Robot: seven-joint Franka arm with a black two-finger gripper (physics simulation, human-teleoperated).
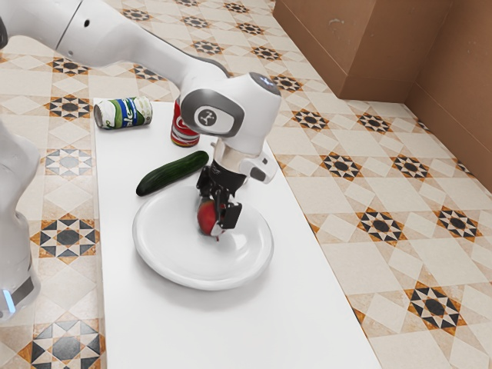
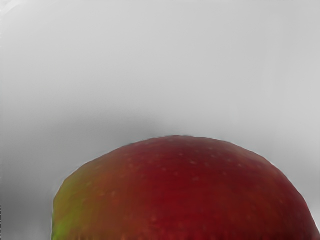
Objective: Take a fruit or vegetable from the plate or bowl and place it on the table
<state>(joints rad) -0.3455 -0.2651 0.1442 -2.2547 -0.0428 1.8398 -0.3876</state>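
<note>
White table (image 1: 121,307): smooth, matte and long; we judge that the fruit should go down beyond the plate's rim, on the side away from the cucumber, lowered until it bears on the surface before we let go.
Robot arm: glossy white shells with grey joints; we want a straight, unhurried lift.
White plate (image 1: 165,261): round, glazed-looking, with a raised, rounded rim; we need enough height for the fruit's underside to pass over it.
Cucumber (image 1: 172,172): long, dark green and slightly curved, lying just beside the plate.
Cans: a green, white and blue one (image 1: 124,113) on its side, a red one (image 1: 185,132) upright.
Black gripper (image 1: 214,214): down at the fruit; we cannot tell whether it has a hold. A square, even squeeze around the thick middle should keep this rounded shape from rolling out.
Mango, by its look (image 2: 185,195): at the gripper, within the plate's rim; whether it touches the plate is unclear. Domed, smooth skin, deep red shading to yellow-green, finely speckled.
</note>
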